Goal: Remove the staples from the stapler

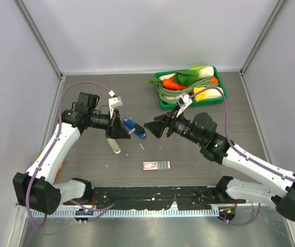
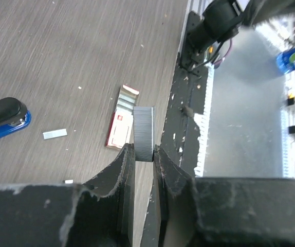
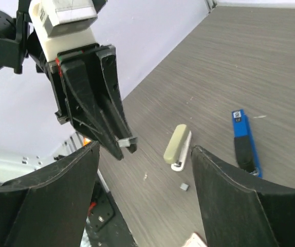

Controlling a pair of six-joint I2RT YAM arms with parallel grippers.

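Note:
The blue stapler (image 1: 135, 128) lies on the table between my two grippers; it also shows in the left wrist view (image 2: 3, 121) and the right wrist view (image 3: 245, 141). My left gripper (image 1: 120, 132) (image 2: 143, 150) is shut on a short grey strip of staples (image 2: 143, 134) and holds it above the table. The right wrist view shows that strip (image 3: 127, 141) at the left gripper's fingertips. My right gripper (image 1: 151, 129) (image 3: 145, 150) is open and empty, just right of the stapler and facing the left gripper.
A small beige stapler (image 1: 115, 145) (image 3: 177, 146) lies below the left gripper. Loose staple bits (image 1: 141, 146) (image 2: 54, 134) (image 3: 184, 187) lie nearby. A flat red-and-white box (image 1: 156, 165) (image 2: 121, 123) lies toward the front. A green tray (image 1: 222, 95) of toy vegetables stands at the back right.

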